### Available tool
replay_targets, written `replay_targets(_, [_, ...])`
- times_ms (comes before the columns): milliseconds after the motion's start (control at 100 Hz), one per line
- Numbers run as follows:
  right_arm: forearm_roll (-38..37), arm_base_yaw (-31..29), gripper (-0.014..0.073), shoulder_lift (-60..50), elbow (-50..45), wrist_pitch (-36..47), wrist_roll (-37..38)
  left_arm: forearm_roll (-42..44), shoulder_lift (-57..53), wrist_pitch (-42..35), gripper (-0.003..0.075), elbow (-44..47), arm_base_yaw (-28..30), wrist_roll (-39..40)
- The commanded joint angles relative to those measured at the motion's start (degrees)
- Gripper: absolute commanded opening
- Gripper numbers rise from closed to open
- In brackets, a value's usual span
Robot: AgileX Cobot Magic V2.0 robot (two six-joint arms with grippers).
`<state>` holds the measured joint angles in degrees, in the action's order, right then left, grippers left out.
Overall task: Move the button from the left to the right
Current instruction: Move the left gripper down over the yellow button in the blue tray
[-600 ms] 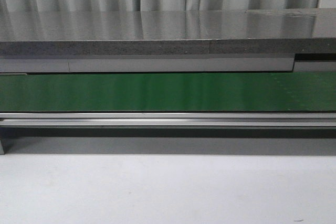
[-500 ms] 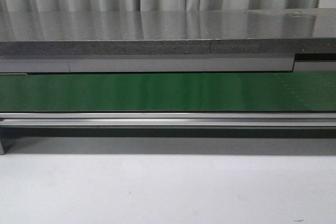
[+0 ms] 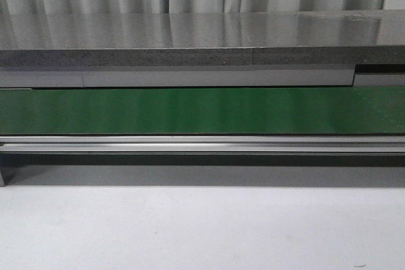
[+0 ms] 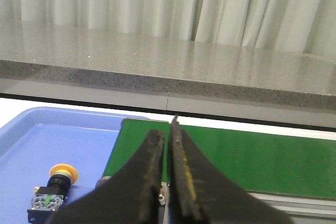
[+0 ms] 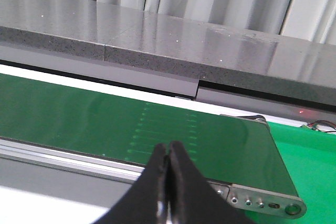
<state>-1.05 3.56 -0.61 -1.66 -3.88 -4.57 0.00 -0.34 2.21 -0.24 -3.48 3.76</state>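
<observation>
Left wrist view gives us the clearest look at the button point(image 4: 56, 189): it lies on its side on the floor of a light blue tray point(image 4: 31, 135), its orange-yellow cap pointing away from the camera and its dark blocky base nearer to us, with a pale clear end piece at the base. Our left claw point(image 4: 167, 145) hangs beside the tray, over the end of the green conveyor belt point(image 4: 252, 161), and its two black fingers point(image 4: 153, 153) are drawn nearly together, with only a thin slit between them and nothing held. The button sits apart from that claw, off to the side of the fingers and lower in the picture, with bare tray floor between them; no contact is visible.

From the right wrist view we see our right claw point(image 5: 168, 150) with its tips pressed together, empty, poised over the same green belt near its far end, where a grey metal end piece with small holes point(image 5: 262, 203) closes the frame. A green surface lies beyond that end piece.

From the front view we see only the belt point(image 3: 202, 110) running across the frame, the aluminium rail under it, the grey stone-look shelf point(image 3: 202, 36) above it and the pale desk point(image 3: 202, 232) below; neither claw nor the button appears there.
</observation>
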Motion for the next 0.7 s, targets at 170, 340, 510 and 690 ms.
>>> replay_targets(170, [-0.55, -0.04, -0.0068, -0.81, -0.07, 4.19, 0.19, -1.42, 2.2, 3.9, 0.0005, -11.17, -0.39, 0.57])
replay_targets(340, [-0.55, -0.04, -0.0068, -0.81, -0.07, 4.19, 0.19, -0.74, 10.63, 15.54, 0.0005, -22.43, -0.39, 0.57])
replay_targets(510, [-0.55, -0.04, -0.0068, -0.81, -0.07, 4.19, 0.19, -0.74, 20.41, 27.65, 0.0005, -32.48, -0.39, 0.57])
replay_targets(690, [-0.55, -0.04, -0.0068, -0.81, -0.07, 4.19, 0.19, -0.74, 28.63, 37.35, 0.0005, -39.29, -0.39, 0.57])
